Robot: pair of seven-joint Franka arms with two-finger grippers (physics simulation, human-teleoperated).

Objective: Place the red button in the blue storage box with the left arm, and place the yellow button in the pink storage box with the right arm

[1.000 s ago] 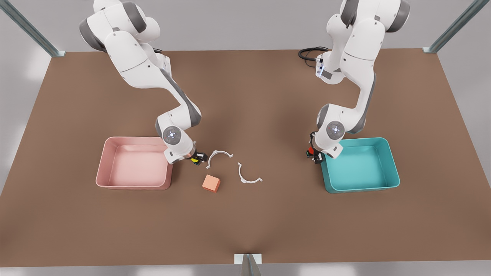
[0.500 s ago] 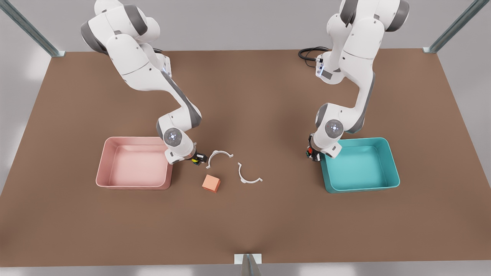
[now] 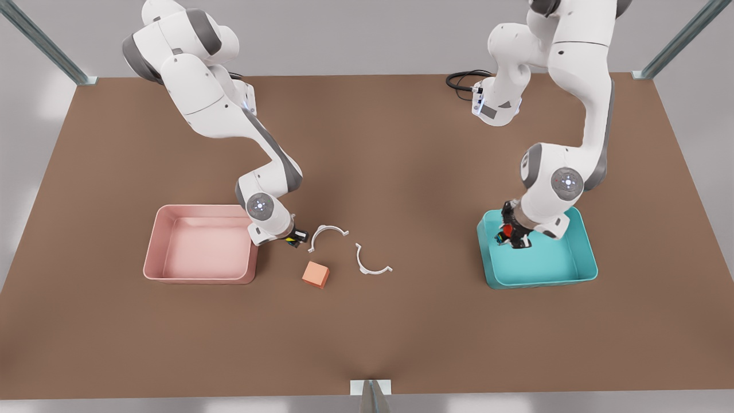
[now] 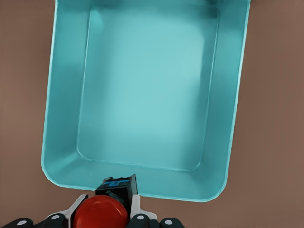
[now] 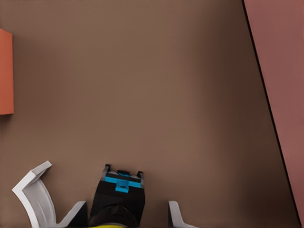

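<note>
My left gripper [image 3: 512, 239], on the front view's right, is shut on the red button [image 3: 504, 234] and hangs over the far-left part of the blue storage box [image 3: 586, 252]. Its wrist view shows the red button [image 4: 100, 213] pinched between both fingers [image 4: 135, 205], with the blue storage box [image 4: 228, 142] spread out beyond. My right gripper [image 3: 295, 238] is low over the table just right of the pink storage box [image 3: 153, 249]. Its fingers [image 5: 175, 214] stand on either side of the yellow button [image 5: 118, 199], with a gap on one side. Only a yellow sliver of the cap shows.
An orange cube [image 3: 316, 274] lies in front of the right gripper, and two white curved pieces [image 3: 328, 234] [image 3: 371, 264] lie beside it toward the middle. One curved piece [image 5: 33, 197] is very close to the right gripper. A black cable [image 3: 463, 80] lies at the table's far edge.
The left arm has swung to the front view's right, carrying the red button from outside the blue box's left wall to above its inside. The right gripper has barely shifted over the yellow button.
</note>
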